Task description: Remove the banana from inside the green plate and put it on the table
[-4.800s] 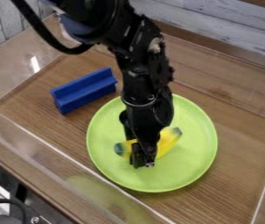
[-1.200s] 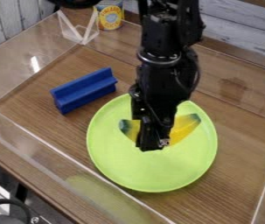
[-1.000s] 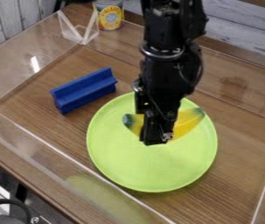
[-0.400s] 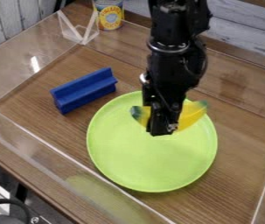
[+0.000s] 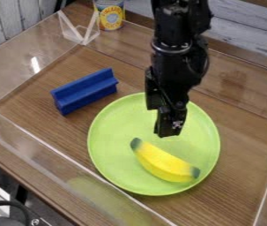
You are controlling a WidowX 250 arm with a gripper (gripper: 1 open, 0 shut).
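The banana (image 5: 165, 161) lies flat inside the green plate (image 5: 114, 132), in its near right part, with a dark tip pointing left. My gripper (image 5: 168, 125) hangs straight down over the middle of the plate, just above and behind the banana. It is open, holds nothing and does not touch the fruit. The brown wood-grain table (image 5: 53, 62) surrounds the plate.
A blue rectangular block (image 5: 83, 91) lies on the table left of the plate. A yellow-labelled container (image 5: 109, 15) stands at the far back. Clear acrylic walls (image 5: 30, 146) border the tabletop on the near and left sides.
The gripper lifted the banana up above the plate, then let go. The banana dropped and now lies in the plate's near right part.
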